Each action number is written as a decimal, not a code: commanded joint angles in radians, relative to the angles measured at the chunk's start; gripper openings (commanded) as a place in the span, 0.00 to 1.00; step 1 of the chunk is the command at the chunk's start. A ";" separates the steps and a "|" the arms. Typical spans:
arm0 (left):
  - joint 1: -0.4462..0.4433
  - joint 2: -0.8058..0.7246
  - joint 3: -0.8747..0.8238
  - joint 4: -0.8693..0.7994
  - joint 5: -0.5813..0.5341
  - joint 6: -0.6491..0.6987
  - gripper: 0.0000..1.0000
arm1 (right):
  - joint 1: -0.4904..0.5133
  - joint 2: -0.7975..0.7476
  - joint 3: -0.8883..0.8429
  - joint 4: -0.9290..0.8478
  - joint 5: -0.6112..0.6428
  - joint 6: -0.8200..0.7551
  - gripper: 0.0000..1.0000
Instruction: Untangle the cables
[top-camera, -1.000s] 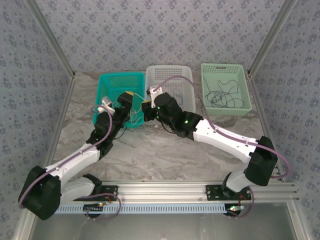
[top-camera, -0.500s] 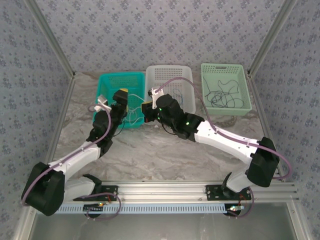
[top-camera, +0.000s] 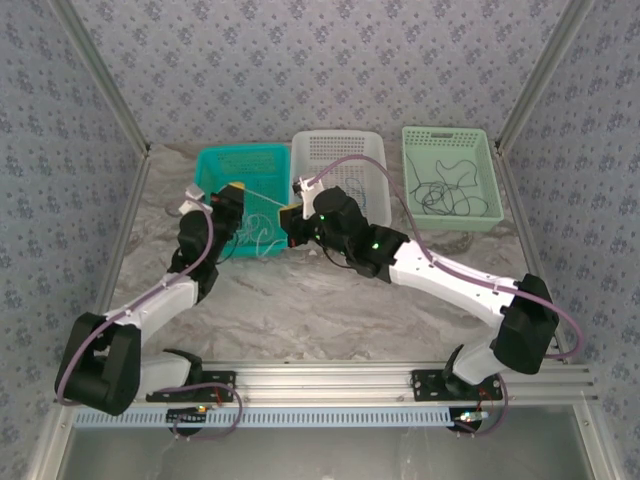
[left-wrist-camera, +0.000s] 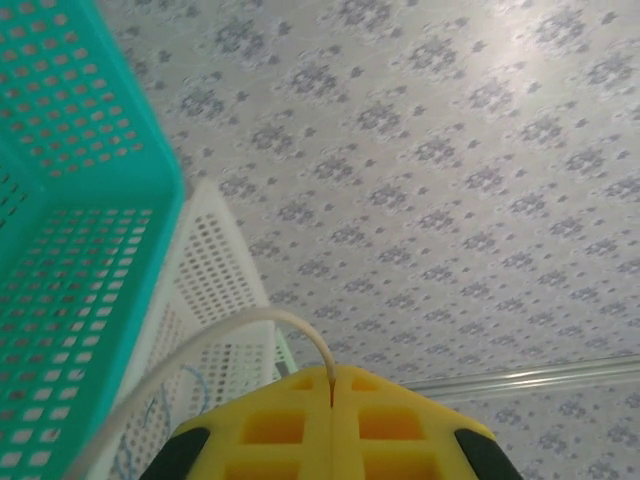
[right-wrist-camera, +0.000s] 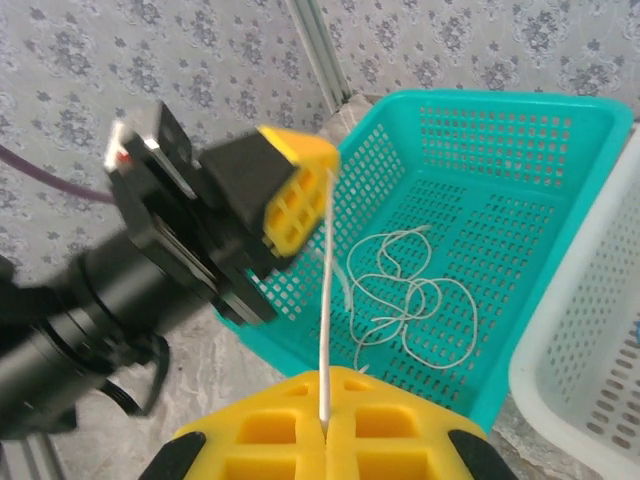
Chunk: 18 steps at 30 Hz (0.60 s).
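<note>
The pale cream cable (right-wrist-camera: 326, 290) runs taut between both grippers. My right gripper (right-wrist-camera: 323, 422) is shut on its lower end, above the teal basket's right rim. My left gripper (right-wrist-camera: 318, 165) holds the other end above the teal basket (top-camera: 240, 152); its yellow jaws are closed on the cable (left-wrist-camera: 262, 318) where it arcs out of the left gripper (left-wrist-camera: 332, 378). More cream loops (right-wrist-camera: 410, 295) lie on the teal basket floor. A black cable (top-camera: 448, 195) lies coiled in the green basket (top-camera: 445, 135). A bit of blue cable (left-wrist-camera: 197, 385) shows inside the white basket (top-camera: 340, 140).
Three baskets stand in a row at the back of the marble table (top-camera: 300, 300): teal, white, green. Patterned walls and aluminium frame posts (top-camera: 100, 75) close in the sides. The left arm reaches over the teal basket, the right one toward the gap between teal and white baskets.
My left gripper has swung left and back over the teal basket, drawing the cream cable out straight. The right gripper has barely moved.
</note>
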 joint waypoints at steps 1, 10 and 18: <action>0.078 0.005 0.097 -0.066 0.088 0.058 0.00 | -0.027 0.015 0.030 -0.075 -0.027 -0.024 0.00; 0.149 0.094 0.360 -0.348 0.310 0.332 0.00 | -0.043 0.142 0.117 -0.158 -0.085 -0.024 0.03; 0.193 0.189 0.532 -0.409 0.405 0.506 0.00 | -0.049 0.241 0.273 -0.122 -0.076 -0.042 0.00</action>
